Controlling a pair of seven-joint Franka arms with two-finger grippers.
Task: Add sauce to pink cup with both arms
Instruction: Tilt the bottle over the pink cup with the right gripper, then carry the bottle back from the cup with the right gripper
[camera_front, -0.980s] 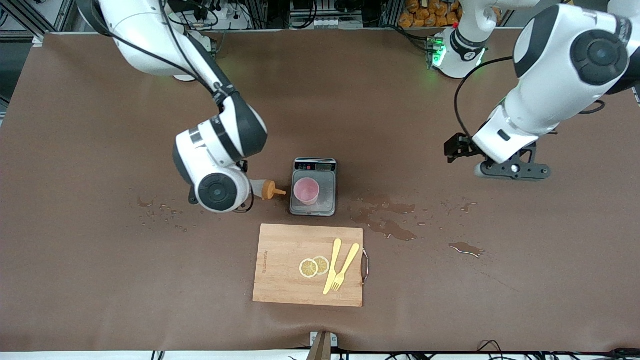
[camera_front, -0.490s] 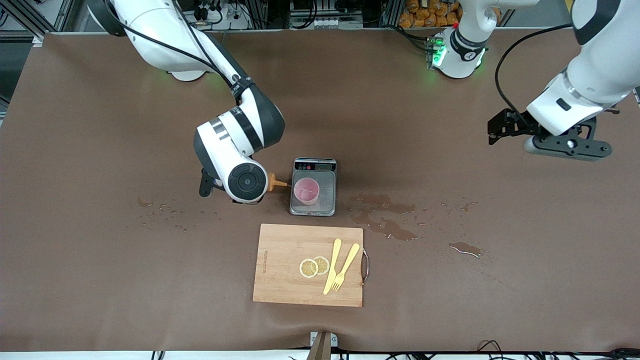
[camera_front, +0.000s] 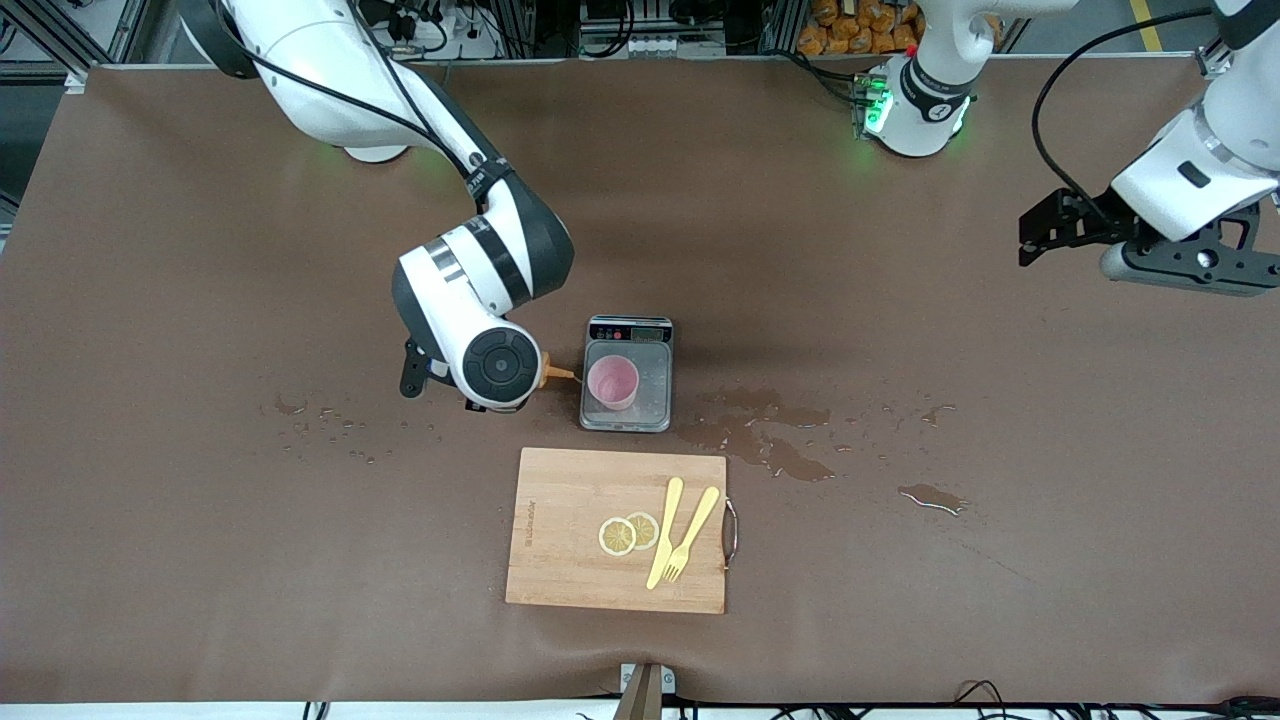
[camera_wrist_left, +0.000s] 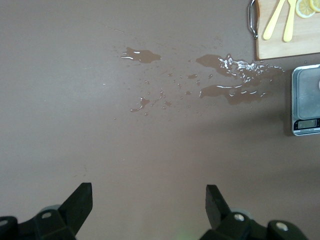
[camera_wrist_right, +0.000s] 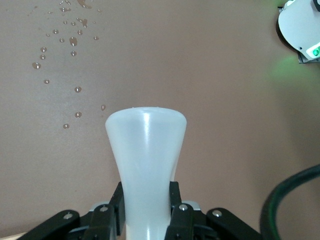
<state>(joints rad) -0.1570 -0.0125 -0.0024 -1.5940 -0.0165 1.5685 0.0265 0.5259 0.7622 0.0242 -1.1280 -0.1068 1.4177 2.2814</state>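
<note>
The pink cup (camera_front: 612, 381) stands upright on the grey scale (camera_front: 655, 403). My right gripper (camera_wrist_right: 146, 202) is shut on the whitish sauce bottle (camera_wrist_right: 146, 150) and holds it lying sideways, well above the table beside the scale. In the front view the right wrist hides the gripper and most of the bottle. Only the orange nozzle cap (camera_front: 550, 373) shows, its tip pointing at the cup and ending near the scale's edge. My left gripper (camera_front: 1035, 235) is open and empty, up in the air over the left arm's end of the table (camera_wrist_left: 148, 200).
A wooden cutting board (camera_front: 560, 560) lies nearer the camera than the scale, with two lemon slices (camera_front: 628, 532) and a yellow fork and knife (camera_front: 680, 535). Liquid puddles (camera_front: 770, 440) spread beside the scale toward the left arm's end; droplets (camera_front: 330, 420) lie toward the right arm's end.
My right arm has turned the bottle slightly, keeping the nozzle close to the cup. My left arm has drawn away toward its end of the table.
</note>
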